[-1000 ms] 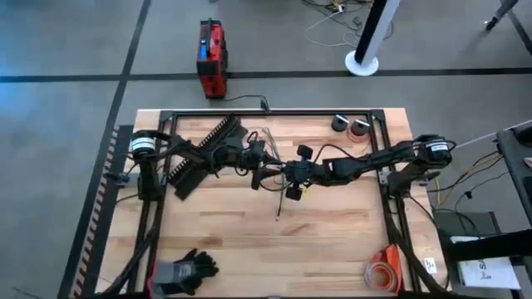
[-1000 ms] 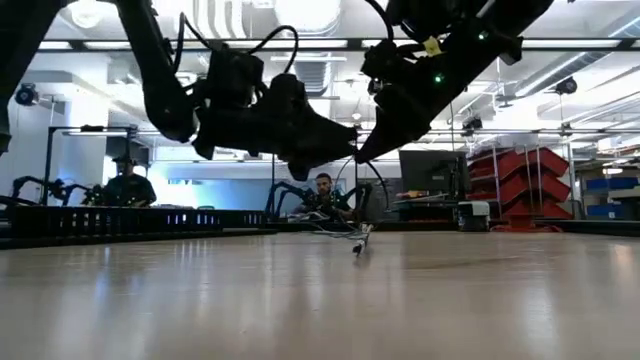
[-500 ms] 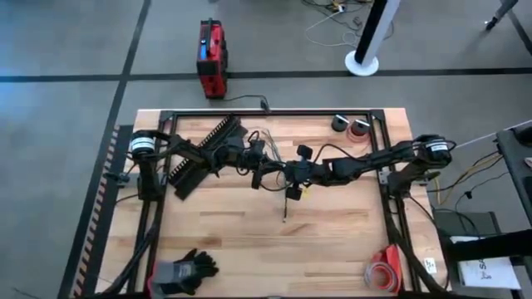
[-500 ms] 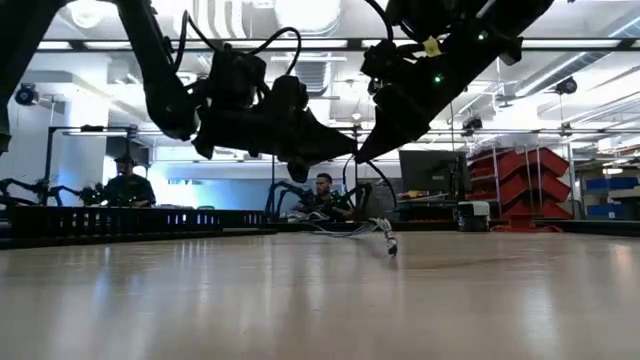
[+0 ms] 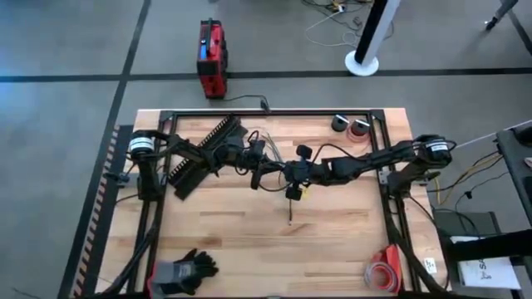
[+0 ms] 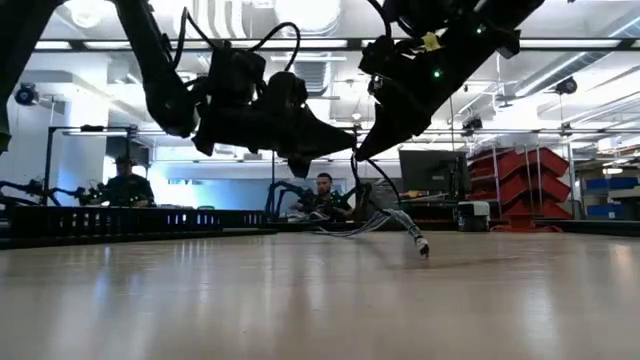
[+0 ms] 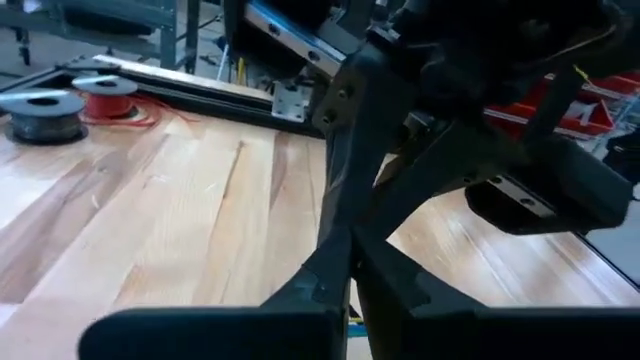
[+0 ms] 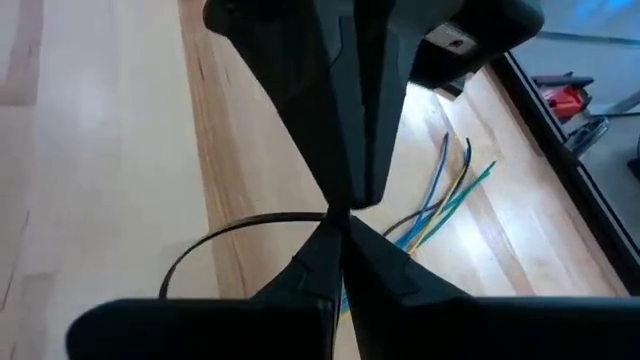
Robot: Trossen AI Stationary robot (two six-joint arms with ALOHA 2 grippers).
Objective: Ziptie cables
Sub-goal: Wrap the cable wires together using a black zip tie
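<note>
My left jaws (image 5: 259,169) and right jaws (image 5: 287,172) meet tip to tip mid-tabletop (image 5: 332,241), both closed on the black zip tie. The bundle runs across, loose ends fanned toward the far edge.

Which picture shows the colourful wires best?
The right wrist view: the cables fan out blue, green and yellow on the wood beyond the meeting grippers. The high view shows them tiny. The low view shows them as a small bundle. The left wrist view hides all but a bit of them.
</note>
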